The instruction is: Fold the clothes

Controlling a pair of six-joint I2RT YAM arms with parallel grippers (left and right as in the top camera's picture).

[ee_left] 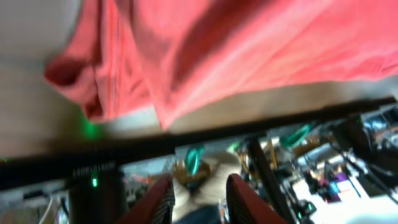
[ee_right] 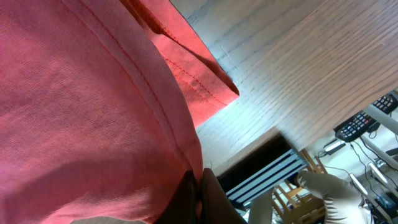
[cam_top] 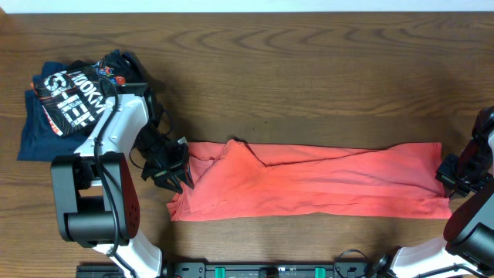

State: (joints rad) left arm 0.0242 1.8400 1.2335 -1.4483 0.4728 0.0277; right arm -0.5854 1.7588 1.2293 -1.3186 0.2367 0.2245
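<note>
Overhead, then both wrists: the coral-red shirt (cam_top: 309, 181) lies in a long band across the table (cam_top: 309, 69), an arm at each end.
Overhead, the left gripper (cam_top: 174, 166) sits at the band's left end and the right gripper (cam_top: 451, 176) at its far right edge, while a pile of dark garments (cam_top: 69, 100) lies well apart at upper left. Left wrist now: its fingers (ee_left: 160, 199) stand apart with nothing between them, the crumpled left end lying just beyond. Right wrist: jaws pinched together on a fold of fabric near the stitched hem (ee_right: 211, 87). The shirt looks light, limp and not slippery, so I'd take it by hems and corners, both ends together, or the middle will sag.
</note>
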